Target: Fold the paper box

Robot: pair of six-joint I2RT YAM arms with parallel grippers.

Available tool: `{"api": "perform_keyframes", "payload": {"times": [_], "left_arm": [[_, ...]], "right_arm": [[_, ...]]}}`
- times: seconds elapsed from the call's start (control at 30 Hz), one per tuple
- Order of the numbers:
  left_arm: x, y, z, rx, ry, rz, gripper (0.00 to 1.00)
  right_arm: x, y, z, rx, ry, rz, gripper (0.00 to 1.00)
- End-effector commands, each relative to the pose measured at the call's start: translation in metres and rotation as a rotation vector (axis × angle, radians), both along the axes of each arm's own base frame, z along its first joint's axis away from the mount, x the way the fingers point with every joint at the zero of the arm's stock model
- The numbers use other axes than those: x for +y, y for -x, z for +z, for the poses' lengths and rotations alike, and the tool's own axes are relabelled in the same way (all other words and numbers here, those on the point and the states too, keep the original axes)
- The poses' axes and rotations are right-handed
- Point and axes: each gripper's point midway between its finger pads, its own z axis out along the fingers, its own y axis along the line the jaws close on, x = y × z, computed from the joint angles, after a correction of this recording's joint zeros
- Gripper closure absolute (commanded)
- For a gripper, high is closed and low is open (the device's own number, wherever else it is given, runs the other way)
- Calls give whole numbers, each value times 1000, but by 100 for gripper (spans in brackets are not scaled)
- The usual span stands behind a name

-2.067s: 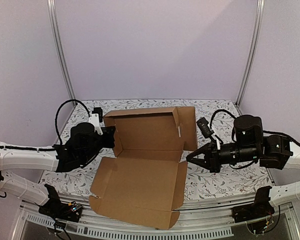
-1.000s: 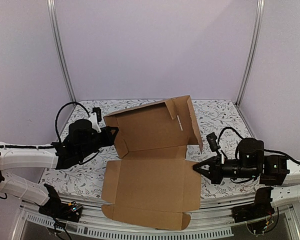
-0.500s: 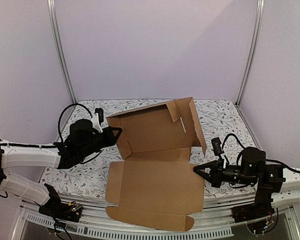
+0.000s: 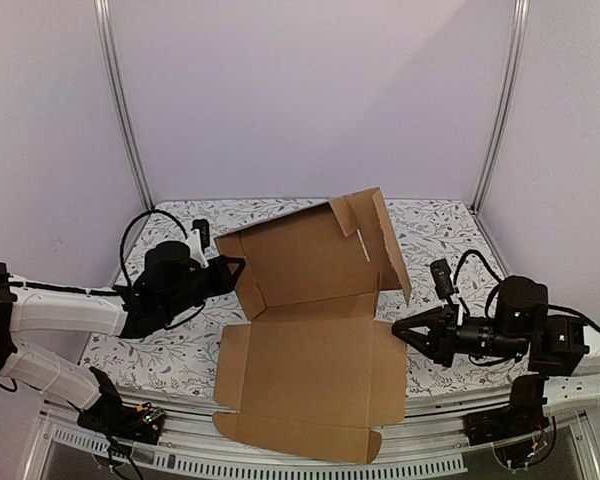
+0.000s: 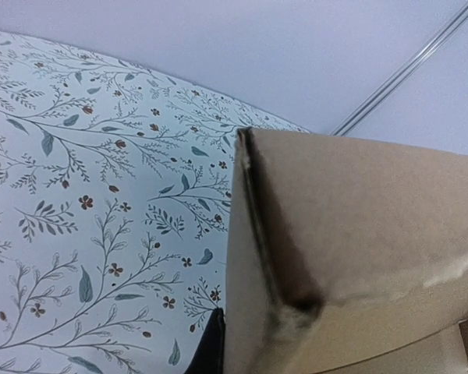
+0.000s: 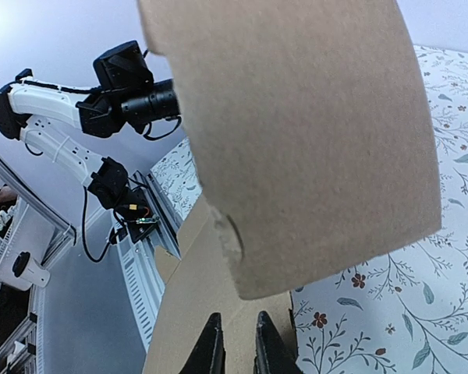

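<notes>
The paper box [image 4: 310,350] is an open brown cardboard sheet. Its front panel lies flat and its back panel, with side flaps, stands tilted up. My left gripper [image 4: 232,266] is at the left flap of the raised panel. In the left wrist view the cardboard [image 5: 359,234] fills the right side, one dark finger [image 5: 210,347] presses on its left face and the other finger is hidden. My right gripper [image 4: 398,329] is raised at the flat panel's right edge. In the right wrist view my right gripper [image 6: 238,347] has its fingers nearly together on the cardboard, under a raised flap [image 6: 296,132].
The table has a floral cloth [image 4: 440,230]. Metal posts [image 4: 120,100] [image 4: 500,100] stand at the back corners before a lilac wall. The box's front panel overhangs the front rail [image 4: 180,455]. The left arm [image 6: 101,109] shows in the right wrist view.
The box has slid to the right and its back panel has tilted up higher. My right gripper drew back right with the box edge. My left gripper followed to the right.
</notes>
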Motion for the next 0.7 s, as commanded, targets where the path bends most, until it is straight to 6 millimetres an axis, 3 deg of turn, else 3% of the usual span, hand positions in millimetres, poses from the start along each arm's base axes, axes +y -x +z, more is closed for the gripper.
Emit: {"api": "perform_keyframes", "payload": {"times": [0.0, 0.17, 0.3, 0.53, 0.67], "left_arm": [[-3, 1, 5, -8, 39, -15, 100], [1, 1, 8, -26, 4, -7, 100], [5, 2, 9, -42, -19, 0, 100], [8, 5, 19, -86, -37, -11, 100], [6, 7, 24, -114, -52, -37, 100]], "right_arm": [[-4, 16, 15, -38, 101, 98, 86], [-11, 28, 57, -109, 130, 172, 77], [-25, 24, 82, -179, 183, 142, 72], [-46, -4, 121, -312, 252, -23, 65], [-38, -18, 134, -360, 300, -55, 59]]}}
